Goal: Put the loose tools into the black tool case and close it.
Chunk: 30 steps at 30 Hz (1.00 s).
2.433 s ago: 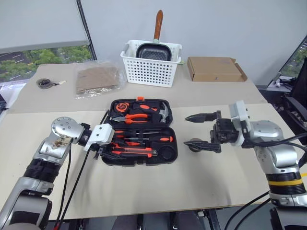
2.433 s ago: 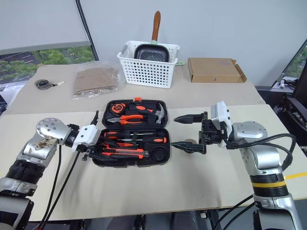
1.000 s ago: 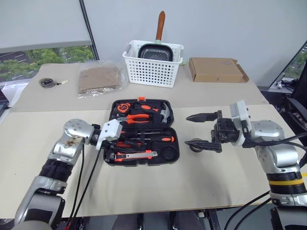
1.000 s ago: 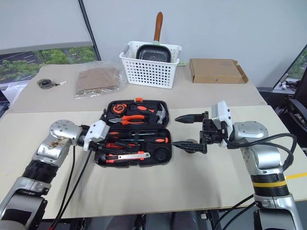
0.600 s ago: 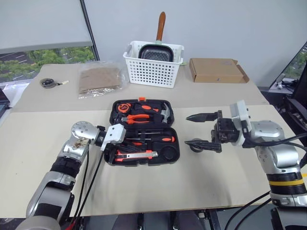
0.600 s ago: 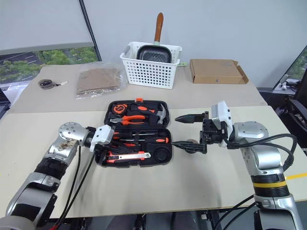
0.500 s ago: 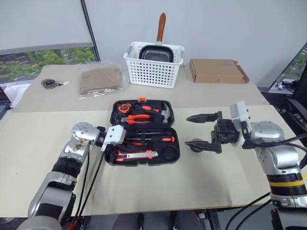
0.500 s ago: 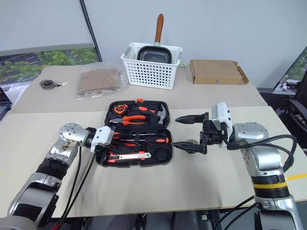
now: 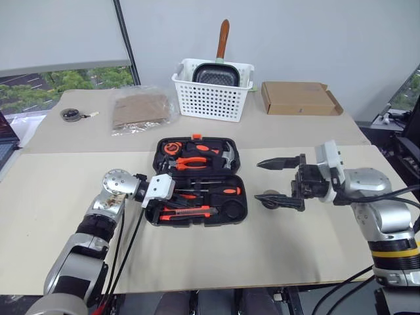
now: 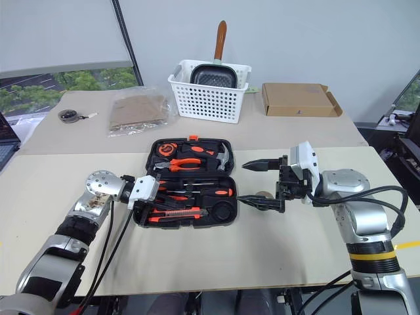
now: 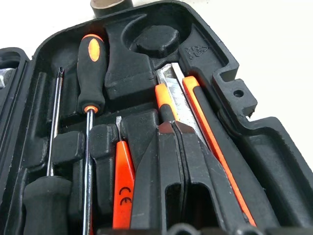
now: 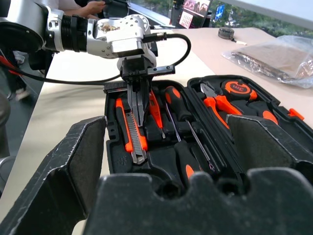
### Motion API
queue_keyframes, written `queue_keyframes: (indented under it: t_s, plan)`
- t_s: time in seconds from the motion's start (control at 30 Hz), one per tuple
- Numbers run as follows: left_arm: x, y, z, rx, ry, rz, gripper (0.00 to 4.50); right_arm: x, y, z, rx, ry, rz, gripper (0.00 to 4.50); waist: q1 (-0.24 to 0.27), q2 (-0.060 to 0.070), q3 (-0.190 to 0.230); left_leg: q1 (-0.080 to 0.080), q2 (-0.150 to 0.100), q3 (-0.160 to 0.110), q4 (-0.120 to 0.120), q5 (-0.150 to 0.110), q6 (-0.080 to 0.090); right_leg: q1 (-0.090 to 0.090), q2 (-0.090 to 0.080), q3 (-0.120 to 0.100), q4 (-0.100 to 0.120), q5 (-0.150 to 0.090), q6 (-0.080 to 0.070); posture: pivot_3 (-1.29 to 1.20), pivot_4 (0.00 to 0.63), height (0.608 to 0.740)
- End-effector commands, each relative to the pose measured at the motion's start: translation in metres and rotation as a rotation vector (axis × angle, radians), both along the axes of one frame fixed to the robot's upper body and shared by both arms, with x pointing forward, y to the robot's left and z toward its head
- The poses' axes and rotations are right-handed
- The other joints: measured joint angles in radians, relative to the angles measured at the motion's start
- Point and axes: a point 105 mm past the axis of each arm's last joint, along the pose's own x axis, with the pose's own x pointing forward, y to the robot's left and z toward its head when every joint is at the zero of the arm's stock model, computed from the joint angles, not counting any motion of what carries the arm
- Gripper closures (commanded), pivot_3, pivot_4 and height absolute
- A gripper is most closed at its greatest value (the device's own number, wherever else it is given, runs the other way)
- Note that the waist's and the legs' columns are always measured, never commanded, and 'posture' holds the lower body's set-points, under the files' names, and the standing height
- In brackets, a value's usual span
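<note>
The black tool case (image 9: 226, 176) lies open flat in the middle of the table. Its near half holds two long screwdrivers (image 11: 90, 68) (image 12: 190, 166), a small orange screwdriver (image 11: 124, 181) and the orange-black utility knife (image 12: 132, 132). My left gripper (image 9: 154, 203) is shut with nothing between its fingers (image 11: 171, 161). It points down into the near half's left end, tips right by the knife. Whether they touch it I cannot tell. To the right of the case my right gripper (image 9: 261, 180) stands open. The greyish tape ring (image 10: 263, 195) lies on the table under its lower finger.
The case's far half holds pliers (image 9: 190, 161), a tape measure and a hammer. At the back stand a white basket (image 9: 211, 98) with a black pan, a cardboard box (image 9: 300, 98), a plastic bag (image 9: 138, 110) and a round disc with a cord (image 9: 69, 114).
My left gripper has come a little further in over the case's near half, and its forearm has swung closer to the case. The right gripper has held still. The view has shifted slightly.
</note>
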Motion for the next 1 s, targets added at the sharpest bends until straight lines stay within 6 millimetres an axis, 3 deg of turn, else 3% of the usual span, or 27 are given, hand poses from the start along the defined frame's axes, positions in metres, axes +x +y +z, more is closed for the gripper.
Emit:
queue_keyframes:
  t_s: [0.03, 0.1, 0.2, 0.37, 0.53, 0.63, 0.73, 1.0]
  plan:
    - [0.005, -0.004, 0.017, -0.088, 0.038, 0.063, 4.45, 0.002, -0.012, -0.009, -0.109, -0.006, -0.072, 0.00, 0.004, 0.000, 0.000, -0.001, 0.000, 0.000, 0.000, 0.000, 0.000, -0.001, 0.000, 0.000, 0.000, 0.000, 0.000, 0.00, 0.150, 0.700]
    - [0.003, -0.006, 0.033, -0.141, 0.055, 0.061, 4.45, 0.003, -0.018, -0.019, -0.162, 0.027, -0.102, 0.00, 0.003, 0.000, 0.000, -0.003, 0.000, 0.000, 0.001, 0.000, 0.000, -0.002, 0.001, 0.000, 0.000, 0.000, 0.000, 0.00, 0.150, 0.700]
    - [-0.006, -0.007, 0.058, -0.208, 0.090, 0.042, 3.71, 0.005, -0.025, -0.032, -0.247, 0.055, -0.151, 0.00, 0.001, -0.001, 0.001, -0.004, 0.000, 0.000, 0.000, 0.000, 0.000, -0.003, 0.001, 0.000, 0.000, 0.000, 0.000, 0.00, 0.150, 0.700]
    - [-0.022, -0.005, 0.078, -0.213, 0.114, 0.015, 1.86, 0.012, -0.028, -0.047, -0.365, 0.079, -0.218, 0.00, -0.013, -0.001, 0.001, -0.004, 0.000, 0.000, 0.000, 0.000, 0.000, -0.003, 0.001, 0.000, -0.001, 0.000, 0.000, 0.00, 0.150, 0.700]
    - [-0.041, 0.000, 0.079, -0.095, 0.122, -0.004, 0.04, 0.018, -0.028, -0.063, -0.432, 0.136, -0.248, 0.00, -0.020, -0.002, 0.001, -0.003, 0.000, 0.000, 0.000, 0.000, 0.000, -0.003, 0.002, 0.001, 0.000, 0.000, 0.000, 0.00, 0.150, 0.700]
    - [-0.049, -0.002, 0.088, -0.103, 0.119, 0.001, 0.04, 0.023, -0.030, -0.069, -0.463, 0.139, -0.269, 0.00, -0.022, -0.002, 0.001, -0.002, 0.001, 0.000, 0.000, 0.000, 0.000, -0.003, 0.002, 0.001, 0.000, -0.001, 0.000, 0.00, 0.150, 0.700]
    - [-0.054, -0.002, 0.091, -0.101, 0.113, 0.020, 0.00, 0.026, -0.030, -0.073, -0.478, 0.133, -0.275, 0.66, -0.018, -0.002, 0.001, -0.003, 0.000, 0.000, 0.000, 0.000, 0.000, -0.003, 0.002, 0.001, -0.001, -0.002, -0.001, 0.00, 0.150, 0.700]
    - [-0.062, 0.001, 0.092, -0.105, 0.120, 0.055, 0.00, 0.030, -0.023, -0.071, -0.469, 0.108, -0.254, 3.47, -0.021, -0.002, 0.001, -0.003, 0.000, 0.000, -0.001, 0.000, 0.000, -0.003, 0.002, 0.002, -0.001, -0.001, 0.000, 0.00, 0.150, 0.700]
